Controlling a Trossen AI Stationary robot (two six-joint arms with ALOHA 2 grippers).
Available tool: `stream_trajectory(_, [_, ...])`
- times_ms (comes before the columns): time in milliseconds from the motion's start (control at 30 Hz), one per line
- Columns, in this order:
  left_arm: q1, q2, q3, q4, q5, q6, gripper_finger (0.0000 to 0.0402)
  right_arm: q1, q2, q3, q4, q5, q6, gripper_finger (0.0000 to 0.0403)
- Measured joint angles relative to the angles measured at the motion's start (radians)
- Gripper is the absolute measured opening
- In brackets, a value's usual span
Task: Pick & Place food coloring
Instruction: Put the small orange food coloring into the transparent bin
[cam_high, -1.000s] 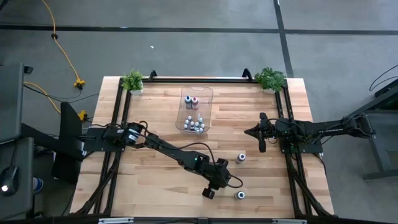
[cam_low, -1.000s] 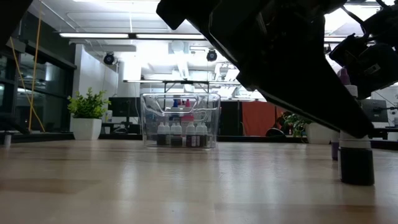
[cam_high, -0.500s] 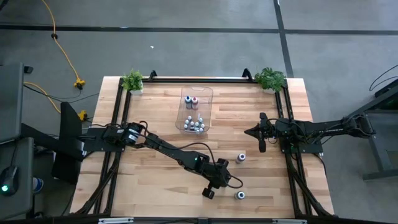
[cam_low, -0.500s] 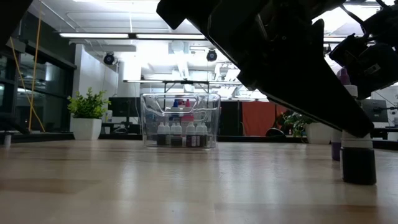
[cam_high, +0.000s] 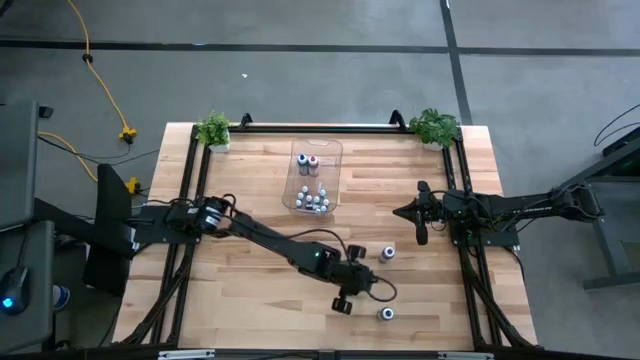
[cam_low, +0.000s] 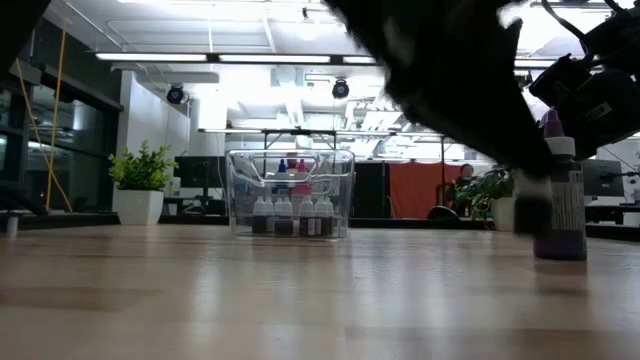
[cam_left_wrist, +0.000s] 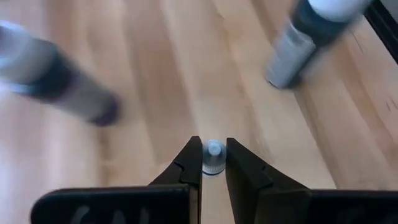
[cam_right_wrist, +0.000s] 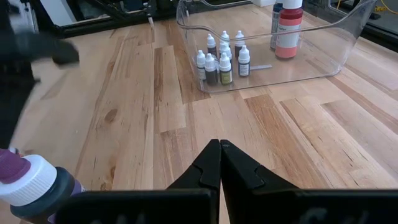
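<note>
Left end effector (cam_left_wrist: 213, 163) pinches bottle (cam_left_wrist: 213, 157) — body hidden.

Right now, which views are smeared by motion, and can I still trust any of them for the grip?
Left wrist view: sharp on the left gripper shut on a small white-capped bottle, while the two loose bottles streak. Low view: the left arm is a dark smear. High view and right wrist view: crisp.

High view looks straight down on the whole pale wooden slatted bench (cam_high: 260, 290). Low view sits at bench-top height, facing level toward the clear plastic rectangular bin (cam_low: 290, 192), also seen from above and in the right wrist view. Left wrist view looks close down at the boards.
</note>
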Motion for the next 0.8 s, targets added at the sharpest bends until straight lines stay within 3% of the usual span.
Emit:
stream_trajectory(367, [-0.029, -0.006, 0.131, -0.175, -0.262, -0.173, 0.0033, 0.0, 0.0, 0.0, 0.0, 0.0, 0.0, 0.0])
stream_trajectory(800, [-0.028, -0.105, 0.142, -0.472, -0.581, -0.37, 0.0033, 0.0, 0.0, 0.0, 0.0, 0.001, 0.0, 0.0])
